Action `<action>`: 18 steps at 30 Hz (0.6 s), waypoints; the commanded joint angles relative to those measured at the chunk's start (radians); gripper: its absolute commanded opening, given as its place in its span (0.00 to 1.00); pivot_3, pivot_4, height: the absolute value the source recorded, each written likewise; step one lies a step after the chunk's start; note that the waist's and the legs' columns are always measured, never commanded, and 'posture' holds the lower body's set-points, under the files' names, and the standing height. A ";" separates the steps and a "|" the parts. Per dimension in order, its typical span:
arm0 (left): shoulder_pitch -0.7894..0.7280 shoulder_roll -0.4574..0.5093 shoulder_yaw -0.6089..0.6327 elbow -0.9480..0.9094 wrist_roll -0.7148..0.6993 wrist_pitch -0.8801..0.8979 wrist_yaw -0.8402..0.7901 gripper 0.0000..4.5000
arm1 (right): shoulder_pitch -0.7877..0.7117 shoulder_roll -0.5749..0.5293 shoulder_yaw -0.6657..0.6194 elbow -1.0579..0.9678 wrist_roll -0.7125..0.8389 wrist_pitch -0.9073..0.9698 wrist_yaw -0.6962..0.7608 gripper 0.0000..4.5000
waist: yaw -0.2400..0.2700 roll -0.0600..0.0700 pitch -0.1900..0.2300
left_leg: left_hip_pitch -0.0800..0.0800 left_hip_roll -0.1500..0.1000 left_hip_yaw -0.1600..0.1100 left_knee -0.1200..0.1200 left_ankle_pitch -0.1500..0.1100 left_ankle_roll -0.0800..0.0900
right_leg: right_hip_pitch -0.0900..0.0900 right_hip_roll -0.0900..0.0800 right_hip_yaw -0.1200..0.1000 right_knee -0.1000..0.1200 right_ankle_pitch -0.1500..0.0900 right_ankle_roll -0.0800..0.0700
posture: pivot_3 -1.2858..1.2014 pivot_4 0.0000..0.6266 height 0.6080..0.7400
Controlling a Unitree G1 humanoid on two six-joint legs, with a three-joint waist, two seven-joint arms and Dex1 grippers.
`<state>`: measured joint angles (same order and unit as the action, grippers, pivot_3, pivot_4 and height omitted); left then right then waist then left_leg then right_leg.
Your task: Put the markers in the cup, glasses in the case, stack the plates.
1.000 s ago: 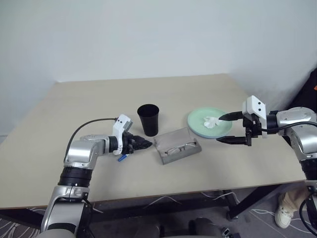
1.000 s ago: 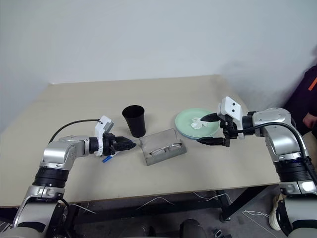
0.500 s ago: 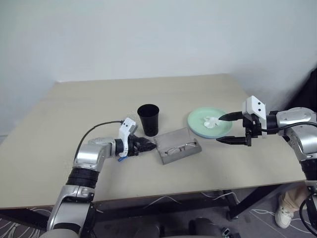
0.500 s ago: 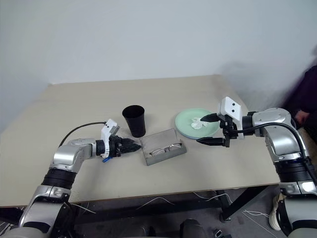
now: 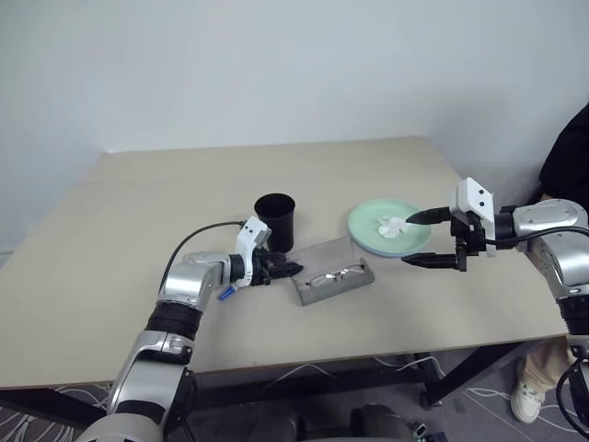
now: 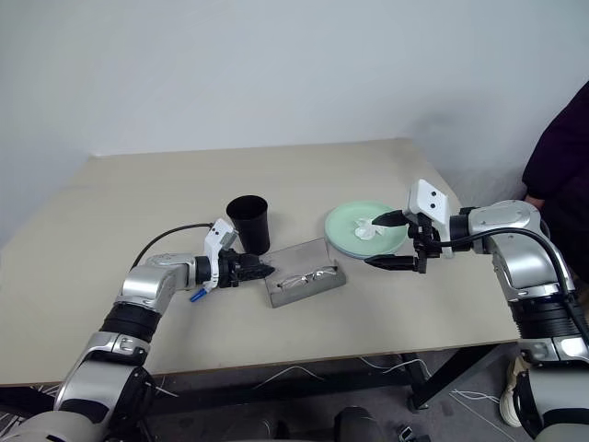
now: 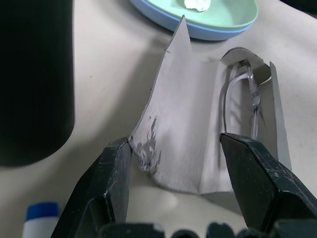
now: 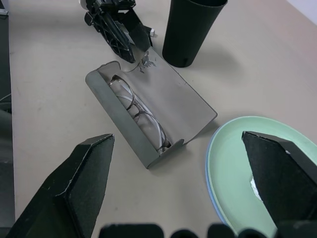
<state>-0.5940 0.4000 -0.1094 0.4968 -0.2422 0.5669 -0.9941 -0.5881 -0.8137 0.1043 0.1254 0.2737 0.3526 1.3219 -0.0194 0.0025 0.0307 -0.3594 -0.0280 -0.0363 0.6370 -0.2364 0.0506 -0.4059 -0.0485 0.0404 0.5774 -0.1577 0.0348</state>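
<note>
Left gripper (image 7: 173,148), fingers parted, straddling the near end of the grey case (image 8: 148,111), apparently to shut the lid over the glasses (image 8: 138,111) inside. Right gripper (image 6: 386,241) gaping wide, empty, beside stacked plates (image 5: 368,226).

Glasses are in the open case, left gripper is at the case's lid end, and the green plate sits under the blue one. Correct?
Not quite: the plates are the other way round. The left wrist view shows the green plate resting on top of the blue plate. The rest holds: the glasses lie in the open case, and the left gripper is at its lid end.
</note>
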 commanded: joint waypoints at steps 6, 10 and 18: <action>-0.025 0.013 -0.032 -0.072 0.003 -0.012 -0.059 0.66 | -0.023 -0.001 -0.022 -0.035 0.013 -0.004 -0.009 1.00 | 0.000 0.000 0.000 | 0.000 0.000 0.000 0.000 0.000 0.000 | 0.000 0.000 0.000 0.000 0.000 0.000 | 0.52 0.00 0.90; -0.002 0.025 -0.046 -0.166 -0.013 0.018 -0.091 0.66 | -0.024 0.000 -0.020 -0.031 0.010 -0.010 -0.011 1.00 | 0.000 0.000 0.000 | 0.000 0.000 0.000 0.000 0.000 0.000 | 0.000 0.000 0.000 0.000 0.000 0.000 | 0.52 0.00 0.90; 0.041 0.058 -0.066 -0.331 -0.044 0.085 -0.126 0.66 | -0.031 0.004 -0.014 -0.022 0.007 -0.017 -0.006 1.00 | -0.001 0.000 0.000 | 0.000 0.001 0.000 0.000 0.000 0.000 | 0.000 0.000 0.000 0.000 0.000 0.000 | 0.52 0.00 0.90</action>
<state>-0.5488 0.4461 -0.1804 0.2070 -0.2658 0.6475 -1.1139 -0.5878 -0.8098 0.1047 0.1254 0.2733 0.3476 1.3131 -0.0202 0.0025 0.0307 -0.3593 -0.0273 -0.0361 0.6370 -0.2364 0.0506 -0.4060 -0.0484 0.0405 0.5772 -0.1581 0.0343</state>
